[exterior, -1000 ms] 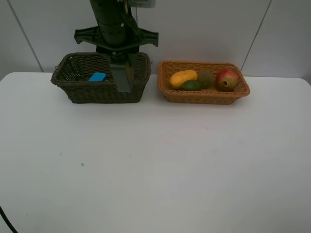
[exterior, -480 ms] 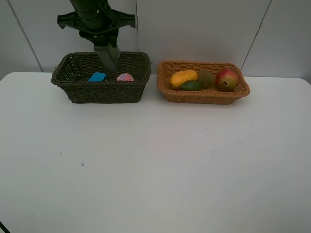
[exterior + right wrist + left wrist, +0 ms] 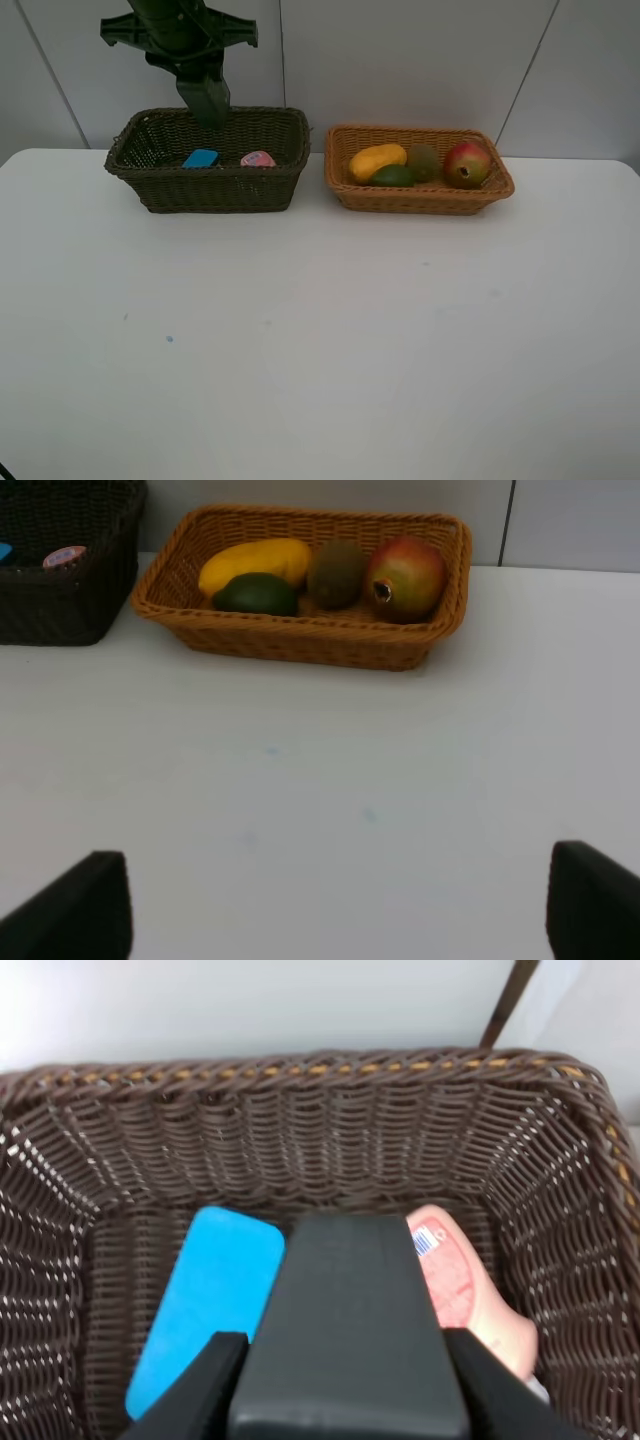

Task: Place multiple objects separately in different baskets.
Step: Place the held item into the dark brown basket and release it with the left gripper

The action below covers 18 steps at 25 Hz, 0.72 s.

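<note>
The dark olive-brown basket (image 3: 205, 185) holds a blue eraser block (image 3: 201, 158) and a pink bottle (image 3: 258, 159). Both also show in the left wrist view: the eraser (image 3: 205, 1305) and the bottle (image 3: 455, 1285). My left gripper (image 3: 205, 100) hangs above the basket's back rim, its jaws together and empty; in the left wrist view (image 3: 345, 1260) it hides the basket's middle. The orange-tan basket (image 3: 420, 198) holds a mango (image 3: 377, 160), avocado (image 3: 393, 176), kiwi (image 3: 423, 160) and pomegranate (image 3: 467, 164). My right gripper (image 3: 335, 905) is open over the table. The dark green bottle and the marker are out of view.
The white table (image 3: 320, 340) stretches in front of both baskets, which stand side by side at its back edge against a grey wall. The right wrist view shows the orange-tan basket (image 3: 300, 645) ahead and the dark basket's corner (image 3: 60, 590).
My left arm has lifted out of the dark basket and moved up and to the left. The pink bottle, hidden before, now lies uncovered in that basket.
</note>
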Each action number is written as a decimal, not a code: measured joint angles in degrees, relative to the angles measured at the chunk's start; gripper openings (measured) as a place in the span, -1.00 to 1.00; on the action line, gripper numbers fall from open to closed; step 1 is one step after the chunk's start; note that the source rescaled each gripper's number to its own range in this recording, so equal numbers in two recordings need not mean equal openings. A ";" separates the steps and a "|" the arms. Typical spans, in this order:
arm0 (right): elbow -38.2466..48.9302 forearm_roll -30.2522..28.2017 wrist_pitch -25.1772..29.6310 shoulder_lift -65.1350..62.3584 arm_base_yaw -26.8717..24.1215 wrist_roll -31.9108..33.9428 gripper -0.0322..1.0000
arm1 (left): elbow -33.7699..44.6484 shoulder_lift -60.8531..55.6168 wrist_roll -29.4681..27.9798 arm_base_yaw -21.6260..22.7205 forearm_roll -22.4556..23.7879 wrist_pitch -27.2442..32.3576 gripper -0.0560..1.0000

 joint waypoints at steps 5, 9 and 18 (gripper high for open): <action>0.00 0.00 0.00 0.00 0.00 0.00 1.00 | 0.00 2.67 0.00 0.42 -0.09 -2.33 -0.87; 0.00 0.00 0.00 0.00 0.00 0.00 1.00 | 0.00 4.53 0.00 0.48 -0.19 -3.30 -0.87; 0.00 0.00 0.00 0.00 0.00 0.00 1.00 | 0.00 7.09 0.00 1.09 -0.26 -5.28 -0.87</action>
